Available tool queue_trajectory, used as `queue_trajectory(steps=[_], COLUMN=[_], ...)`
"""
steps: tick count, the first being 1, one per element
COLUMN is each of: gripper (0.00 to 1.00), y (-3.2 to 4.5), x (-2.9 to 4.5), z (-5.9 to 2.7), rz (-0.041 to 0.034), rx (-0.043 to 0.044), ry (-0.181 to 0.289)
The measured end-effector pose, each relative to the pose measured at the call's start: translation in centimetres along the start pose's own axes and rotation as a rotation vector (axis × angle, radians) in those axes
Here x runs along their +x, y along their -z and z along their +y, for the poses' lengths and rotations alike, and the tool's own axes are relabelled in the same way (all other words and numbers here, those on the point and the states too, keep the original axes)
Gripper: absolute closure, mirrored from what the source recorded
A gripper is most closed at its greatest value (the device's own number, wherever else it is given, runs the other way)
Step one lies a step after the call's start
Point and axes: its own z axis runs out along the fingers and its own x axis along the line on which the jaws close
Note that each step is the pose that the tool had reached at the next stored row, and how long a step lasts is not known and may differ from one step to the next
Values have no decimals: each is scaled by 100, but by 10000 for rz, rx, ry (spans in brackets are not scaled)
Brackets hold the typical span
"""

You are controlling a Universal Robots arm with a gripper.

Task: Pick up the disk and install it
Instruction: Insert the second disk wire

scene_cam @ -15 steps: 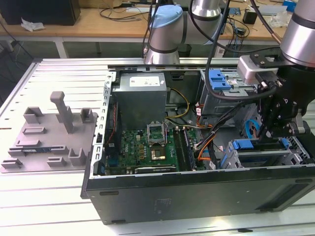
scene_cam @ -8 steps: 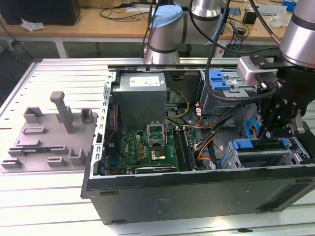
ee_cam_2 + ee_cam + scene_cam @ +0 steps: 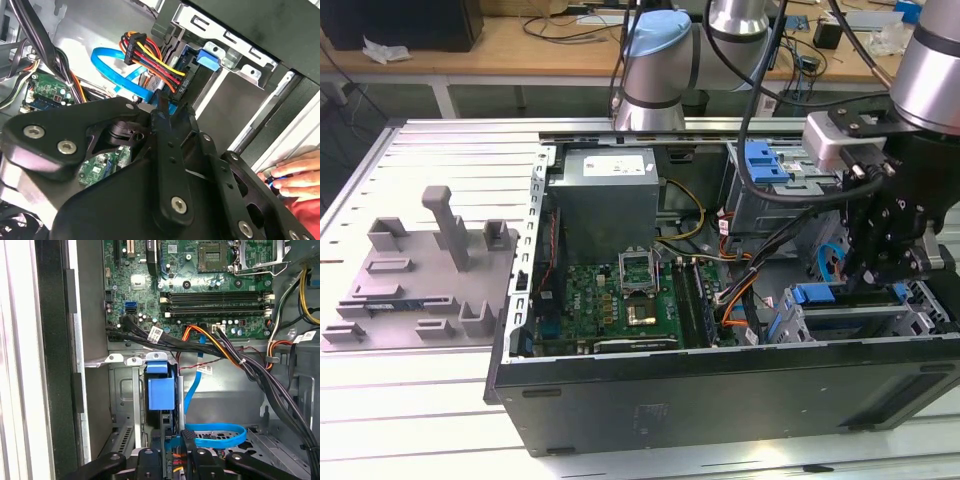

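Note:
The disk stands on edge in a grey drive cage (image 3: 125, 390) at the case's front corner, on the exterior view's right. Its blue carrier (image 3: 161, 385) (image 3: 815, 293) (image 3: 207, 55) shows at the slot's mouth. Coloured power wires (image 3: 155, 55) and a blue data cable (image 3: 215, 435) run to the disk's end. My black gripper (image 3: 875, 285) (image 3: 172, 462) (image 3: 172, 105) hangs inside the case, right at that cabled end of the disk. Its linkage hides the contact point.
The open computer case (image 3: 720, 400) lies on a slatted table, motherboard (image 3: 215, 295) exposed. A second blue bracket (image 3: 765, 165) tops the rear grey cage. Cable bundles (image 3: 250, 365) cross near the cage. A hand (image 3: 295, 175) rests by the case edge. A grey fixture (image 3: 420, 270) lies on the exterior view's left.

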Motion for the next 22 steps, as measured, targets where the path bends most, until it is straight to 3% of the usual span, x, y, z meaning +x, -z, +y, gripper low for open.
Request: queue_trajectory(steps=[5,14,22], gripper=[70,70,70], y=[116,501,506], x=[4,7,2], z=[-9,-40,-41], rz=[-1,39,64], rx=[1,38,40], ry=[2,4,7])
